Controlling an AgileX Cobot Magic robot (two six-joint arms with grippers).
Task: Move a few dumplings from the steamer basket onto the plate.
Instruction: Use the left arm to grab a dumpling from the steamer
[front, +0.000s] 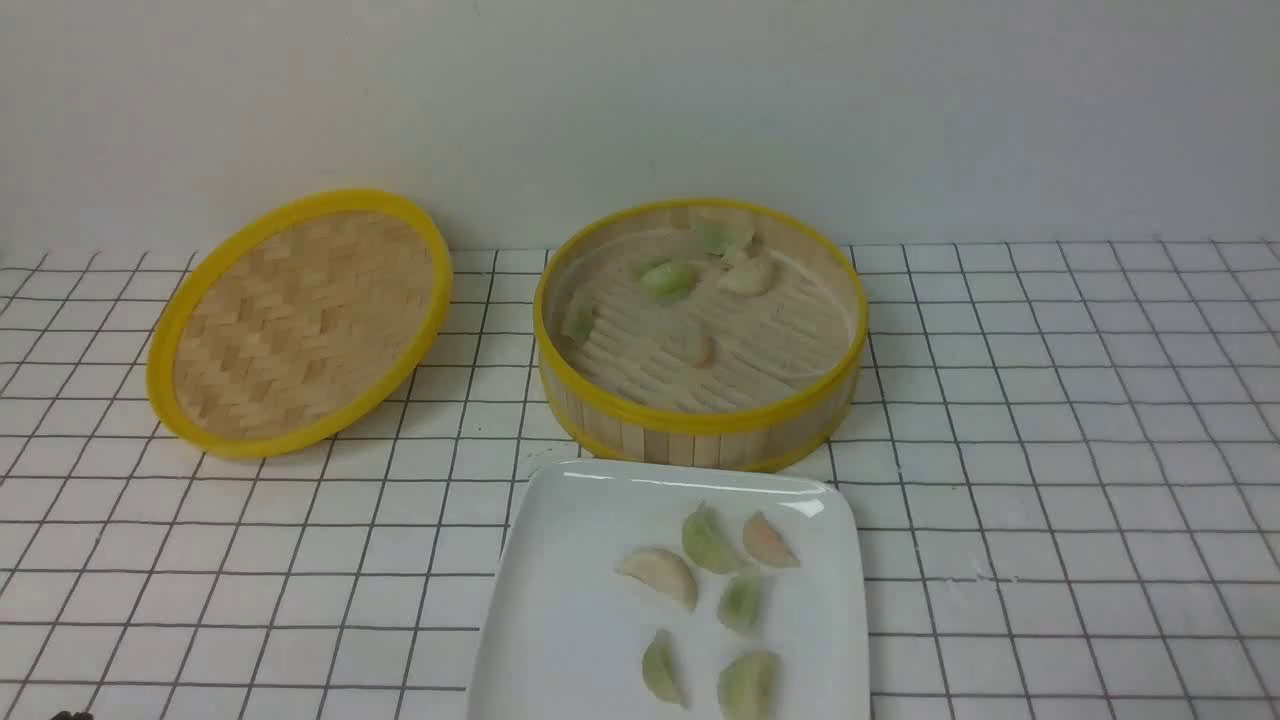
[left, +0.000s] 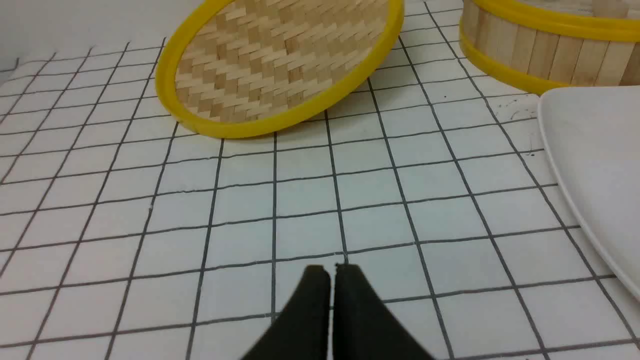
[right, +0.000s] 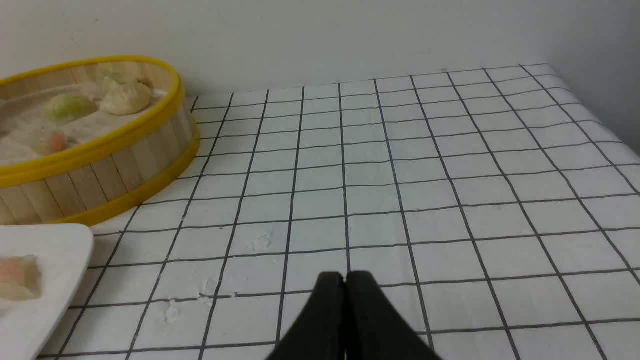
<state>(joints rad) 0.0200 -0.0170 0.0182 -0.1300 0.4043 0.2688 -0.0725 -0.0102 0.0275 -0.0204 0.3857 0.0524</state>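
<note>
The steamer basket (front: 700, 425) stands mid-table with several dumplings (front: 668, 280) on its slatted floor, mostly toward the back. In front of it the white plate (front: 560, 560) holds several dumplings (front: 708, 540), green, cream and pinkish. My left gripper (left: 332, 270) is shut and empty, low over the cloth, left of the plate (left: 590, 165). My right gripper (right: 345, 276) is shut and empty, low over the cloth, right of the plate (right: 45, 250) and the basket (right: 100, 175). Neither gripper shows in the front view.
The shallow woven lid (front: 300, 320) with a yellow rim leans tilted at the back left; it also shows in the left wrist view (left: 280, 65). A white cloth with a black grid (front: 1050, 450) covers the table. A wall runs behind.
</note>
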